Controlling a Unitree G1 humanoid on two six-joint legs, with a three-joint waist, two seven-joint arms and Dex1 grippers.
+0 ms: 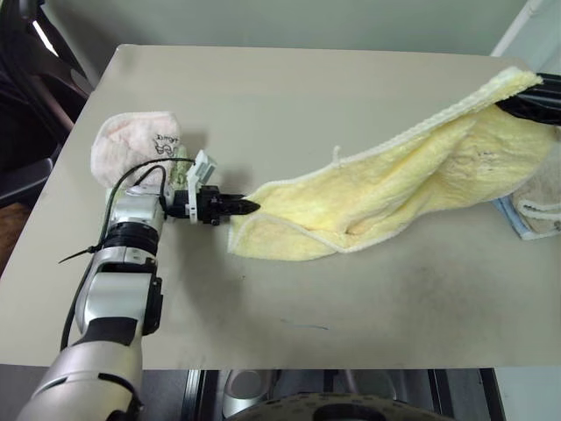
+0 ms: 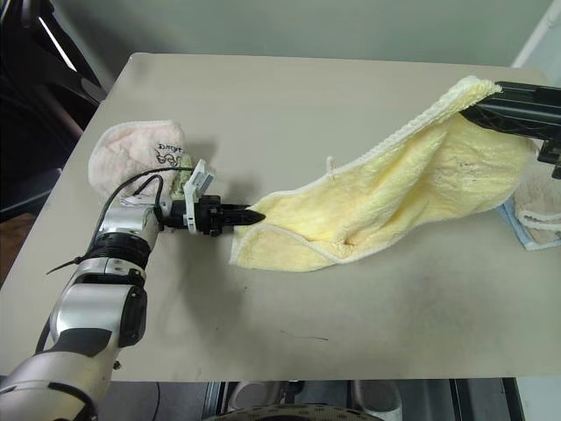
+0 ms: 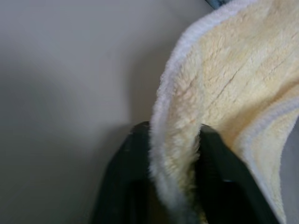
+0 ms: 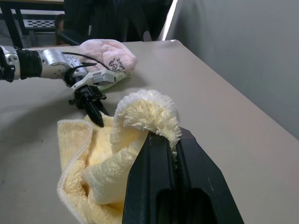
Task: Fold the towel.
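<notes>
Towel: the pale yellow towel [image 1: 394, 189] stretches across the desk [image 1: 289, 96] from the left claw up to the right claw, its right end lifted off the surface and its left part sagging onto the desk in loose folds.
Towel edge: a white hemmed border runs along the upper long edge, with a small white loop tag [image 1: 337, 156] standing up from it about midway.
Left claw: the left claw [image 1: 248, 208] lies low over the desk, pointing toward the right side, its two black fingers [image 3: 131, 177] pinched on the towel's near-left corner; in the left wrist view the fluffy hem sits squeezed between them.
Right claw: the right claw [image 4: 174, 156] is raised at the right edge of the head views, fingers clamped narrow on the opposite corner, which bunches in a fluffy curl above the fingertips.
Pink towel: a crumpled pink towel [image 1: 136, 145] with dark embroidery lies on the desk just behind the left wrist, apart from the yellow one.
Right side: a beige cloth [image 1: 542, 197] rests on something pale blue near the desk's right edge, partly behind the hanging towel.
</notes>
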